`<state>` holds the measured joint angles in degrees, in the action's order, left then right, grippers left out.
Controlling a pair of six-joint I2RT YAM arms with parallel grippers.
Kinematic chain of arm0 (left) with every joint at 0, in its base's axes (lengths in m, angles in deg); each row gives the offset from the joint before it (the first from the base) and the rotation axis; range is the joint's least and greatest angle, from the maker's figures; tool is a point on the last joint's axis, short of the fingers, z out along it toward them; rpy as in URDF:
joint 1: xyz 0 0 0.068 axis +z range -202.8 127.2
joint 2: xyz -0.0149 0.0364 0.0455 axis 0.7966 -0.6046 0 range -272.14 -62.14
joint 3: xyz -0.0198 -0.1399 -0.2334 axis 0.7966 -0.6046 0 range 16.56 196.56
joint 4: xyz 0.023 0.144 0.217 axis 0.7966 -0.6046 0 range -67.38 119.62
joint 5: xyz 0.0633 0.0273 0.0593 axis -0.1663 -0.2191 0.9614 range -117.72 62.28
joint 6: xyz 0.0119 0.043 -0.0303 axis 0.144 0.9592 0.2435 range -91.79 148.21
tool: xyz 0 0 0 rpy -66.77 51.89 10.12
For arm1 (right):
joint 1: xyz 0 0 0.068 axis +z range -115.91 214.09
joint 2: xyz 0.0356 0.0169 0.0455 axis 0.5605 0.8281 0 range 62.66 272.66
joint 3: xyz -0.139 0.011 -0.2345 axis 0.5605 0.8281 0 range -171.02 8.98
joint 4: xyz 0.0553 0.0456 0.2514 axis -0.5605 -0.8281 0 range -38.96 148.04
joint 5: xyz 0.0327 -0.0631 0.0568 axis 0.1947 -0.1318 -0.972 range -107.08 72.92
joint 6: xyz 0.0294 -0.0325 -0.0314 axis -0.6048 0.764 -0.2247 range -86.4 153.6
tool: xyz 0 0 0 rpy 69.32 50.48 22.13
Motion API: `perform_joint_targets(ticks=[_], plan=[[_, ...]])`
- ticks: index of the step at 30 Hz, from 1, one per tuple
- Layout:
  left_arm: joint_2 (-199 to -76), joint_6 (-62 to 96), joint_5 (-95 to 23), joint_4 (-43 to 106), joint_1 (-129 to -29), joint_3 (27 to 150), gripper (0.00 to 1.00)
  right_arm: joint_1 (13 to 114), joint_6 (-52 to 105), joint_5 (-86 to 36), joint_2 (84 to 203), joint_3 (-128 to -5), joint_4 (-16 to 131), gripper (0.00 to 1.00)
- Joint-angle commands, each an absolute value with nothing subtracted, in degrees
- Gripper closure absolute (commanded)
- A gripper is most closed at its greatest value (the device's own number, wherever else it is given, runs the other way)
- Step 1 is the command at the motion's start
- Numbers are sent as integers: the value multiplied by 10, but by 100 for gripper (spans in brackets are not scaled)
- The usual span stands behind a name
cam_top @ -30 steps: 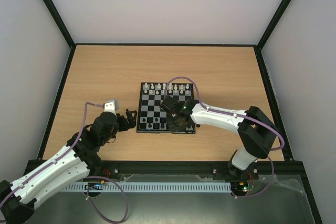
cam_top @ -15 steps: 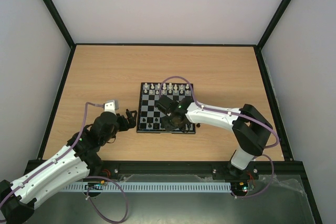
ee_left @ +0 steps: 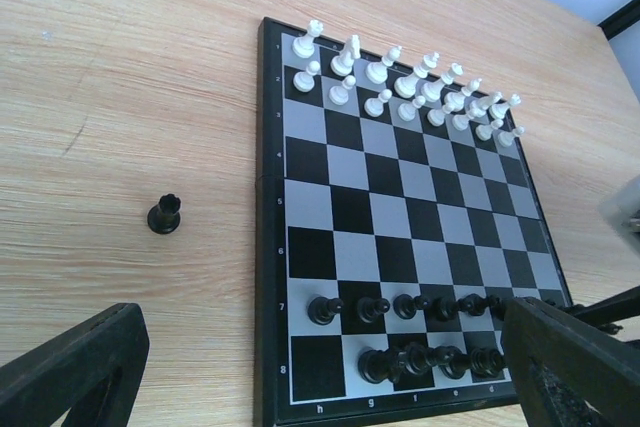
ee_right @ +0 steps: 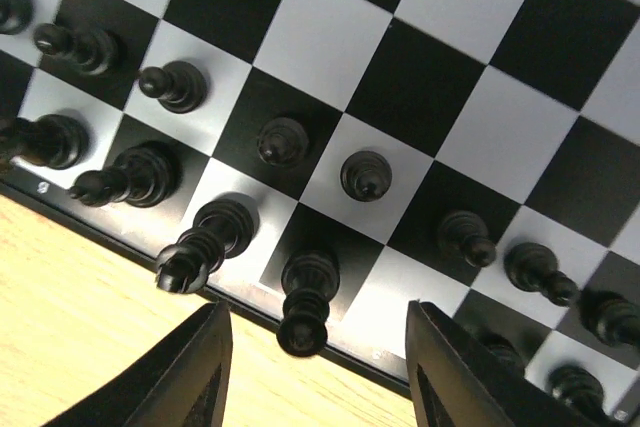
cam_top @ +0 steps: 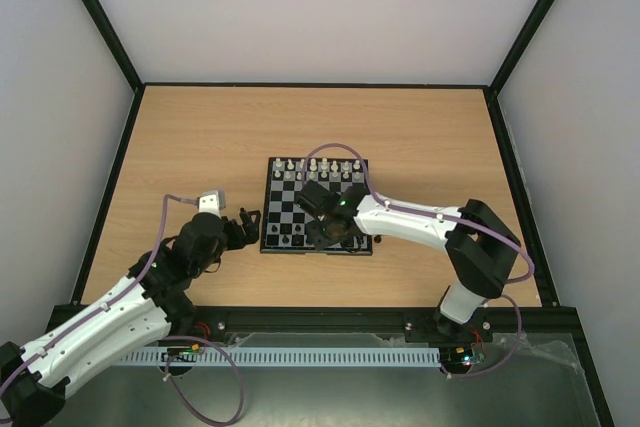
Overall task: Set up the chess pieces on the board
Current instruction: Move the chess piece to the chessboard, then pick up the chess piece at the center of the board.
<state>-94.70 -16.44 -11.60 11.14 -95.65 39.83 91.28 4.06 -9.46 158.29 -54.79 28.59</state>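
Wooden table (cam_top: 200,137), pale and grained, is seen from above with two black-and-white robot arms reaching in from its near edge. A small board (cam_top: 285,209) of black and light-grey squares with a black border lies flat near the middle of the table, a little toward the near side. White pieces (ee_left: 400,82) stand upright in two rows along the board's far edge. Black pieces (ee_left: 420,332) stand in two rows along its near edge, with a row of small ones in front of taller ones. One lone black piece (ee_left: 165,214) stands upright on the wood, off the board and near its left edge, not touching the border. The left gripper (cam_top: 243,224) hovers low over the table just left of the board's near-left corner. Its fingers (ee_left: 70,367) are spread wide and hold nothing, and its wrist camera looks across the whole board between them. The right gripper (ee_right: 320,377) hangs over the board's near edge, about the middle, pointing down at the black rows. Its fingers (ee_right: 190,377) are parted. A tall black piece (ee_right: 305,302) stands on the nearest row in the gap between them, with clear space on either side, touched by neither finger. In the overhead view the right arm hides part of the board's near side.
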Motion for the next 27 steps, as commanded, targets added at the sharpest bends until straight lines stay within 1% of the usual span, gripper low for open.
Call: perform_joint_targets(ticks=[1,5,9,12,19,27], plan=[[-961,-171,-96,103,-959,402,0,917,31,-59,1525,-562,238,48],[-970,-176,-94,104,-959,402,1,904,5,-11,1448,-522,222,42],[-976,-178,-83,109,-959,399,0,843,-19,16,1398,-464,198,42],[-982,-178,-80,112,-958,399,1,802,-25,22,1386,-432,190,44],[-983,-176,-86,115,-958,397,1,767,-60,23,1409,-420,188,45],[-979,-169,-94,113,-958,398,1,759,-86,9,1417,-368,235,53]])
